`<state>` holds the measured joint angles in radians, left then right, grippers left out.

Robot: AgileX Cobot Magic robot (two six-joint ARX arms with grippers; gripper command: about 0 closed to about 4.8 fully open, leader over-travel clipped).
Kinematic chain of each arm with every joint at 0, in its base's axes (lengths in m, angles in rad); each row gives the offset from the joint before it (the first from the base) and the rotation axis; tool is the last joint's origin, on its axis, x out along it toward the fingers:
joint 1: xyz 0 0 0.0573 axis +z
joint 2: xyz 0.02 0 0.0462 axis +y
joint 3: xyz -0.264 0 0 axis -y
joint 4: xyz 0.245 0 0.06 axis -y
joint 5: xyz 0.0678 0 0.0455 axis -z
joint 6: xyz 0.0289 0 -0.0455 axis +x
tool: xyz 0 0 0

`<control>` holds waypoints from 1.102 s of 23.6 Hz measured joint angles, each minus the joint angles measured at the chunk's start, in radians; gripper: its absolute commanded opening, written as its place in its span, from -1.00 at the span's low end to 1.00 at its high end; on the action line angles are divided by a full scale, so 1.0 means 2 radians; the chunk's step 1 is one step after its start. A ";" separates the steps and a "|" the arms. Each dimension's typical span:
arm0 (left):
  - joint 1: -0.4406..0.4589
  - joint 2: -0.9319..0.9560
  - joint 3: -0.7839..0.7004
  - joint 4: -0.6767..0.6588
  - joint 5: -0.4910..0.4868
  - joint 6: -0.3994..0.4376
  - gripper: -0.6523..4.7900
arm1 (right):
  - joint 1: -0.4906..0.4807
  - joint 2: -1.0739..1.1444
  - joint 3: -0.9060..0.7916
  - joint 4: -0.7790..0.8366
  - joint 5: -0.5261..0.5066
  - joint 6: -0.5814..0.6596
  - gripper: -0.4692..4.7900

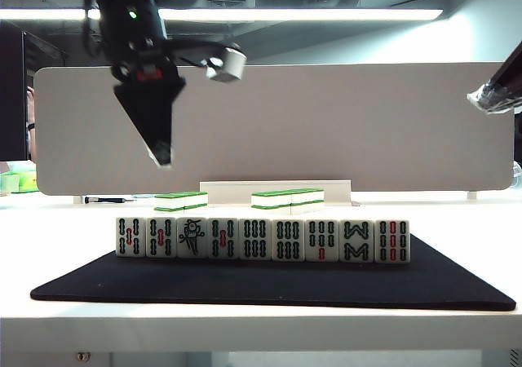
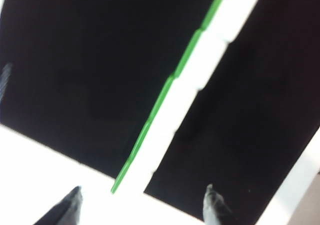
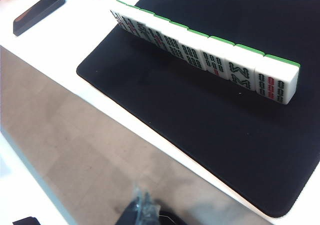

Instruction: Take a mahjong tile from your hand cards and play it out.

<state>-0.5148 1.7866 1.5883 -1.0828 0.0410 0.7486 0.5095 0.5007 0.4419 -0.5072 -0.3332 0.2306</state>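
The hand cards (image 1: 261,239) stand upright in one row on the black mat (image 1: 269,287), faces toward the exterior camera. The mahjong tile (image 1: 192,237) with the dark bird figure is third from the row's left end. My left gripper (image 1: 163,152) hangs high above the left part of the row, pointing down. In the left wrist view its fingertips (image 2: 74,201) are far apart, so the left gripper (image 2: 145,205) is open and empty, over the green-backed top of the hand cards (image 2: 200,60). My right gripper (image 3: 145,210) is shut, off the table's front right, facing the row (image 3: 200,52).
Low stacks of green-backed tiles (image 1: 181,200) (image 1: 287,197) lie behind the mat, before a white rack (image 1: 276,187) and a wide white board (image 1: 342,122). A black flat object (image 3: 39,10) lies on the white table beyond the mat's far end. The table's front edge (image 1: 261,330) is near the mat.
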 measured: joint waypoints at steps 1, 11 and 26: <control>-0.003 0.004 0.000 0.002 0.000 0.008 0.38 | 0.000 0.000 0.000 0.000 0.000 0.000 -0.82; -0.039 0.024 0.000 0.025 -0.012 0.095 0.37 | 0.000 0.000 0.000 0.000 0.000 0.000 -0.82; -0.039 0.076 -0.001 0.028 0.001 0.112 0.23 | 0.000 0.000 0.000 0.000 0.000 0.000 -0.82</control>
<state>-0.5938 1.9377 1.5871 -1.0275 0.0433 0.9722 0.5095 0.5007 0.4419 -0.5076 -0.3332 0.2302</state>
